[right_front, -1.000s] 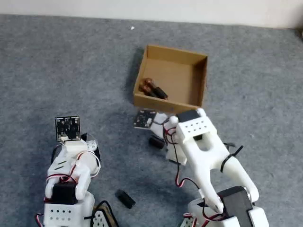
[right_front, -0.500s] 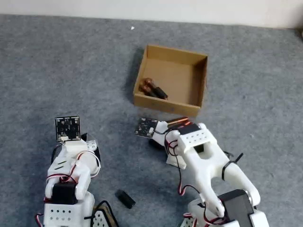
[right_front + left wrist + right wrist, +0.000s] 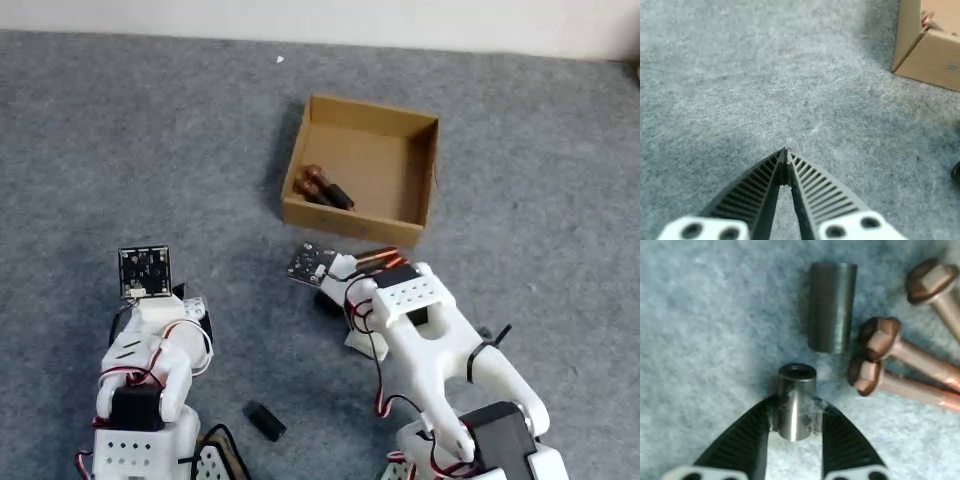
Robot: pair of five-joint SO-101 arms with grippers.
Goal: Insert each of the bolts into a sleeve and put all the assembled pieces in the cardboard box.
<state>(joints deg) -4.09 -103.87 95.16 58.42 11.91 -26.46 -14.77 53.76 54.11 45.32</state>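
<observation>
The right tool [image 3: 796,410] is clenched on a dark steel sleeve [image 3: 796,390], with its ribbed black fingers [image 3: 752,435] pressed against the sleeve's two sides. The sleeve lies on its side on the grey carpeted surface [image 3: 700,315], its open bore facing the wrist camera. Just beyond it a second sleeve [image 3: 832,306] lies on its side, apart from the gripped one. Next to both lie three copper-coloured flange-head bolts [image 3: 875,337] — two close together with their heads nearly touching, the third a little apart from them. The nearest bolt head is close to the gripped sleeve but not against it.

In the high view the right arm [image 3: 425,320] bends down just in front of the cardboard box [image 3: 350,222]. Two assembled pieces [image 3: 322,187] lie inside the box, in a corner by its front wall. A third sleeve [image 3: 265,420], black and lying flat, rests on the surface between the two arm bases, nearer the left one.

The left arm [image 3: 150,345] sits folded back, well apart from the box. The left tool [image 3: 786,152] is clenched on nothing, its ribbed tips touching above the surface. A small dark print marks the box's outer wall in the left wrist view — too small to read.
</observation>
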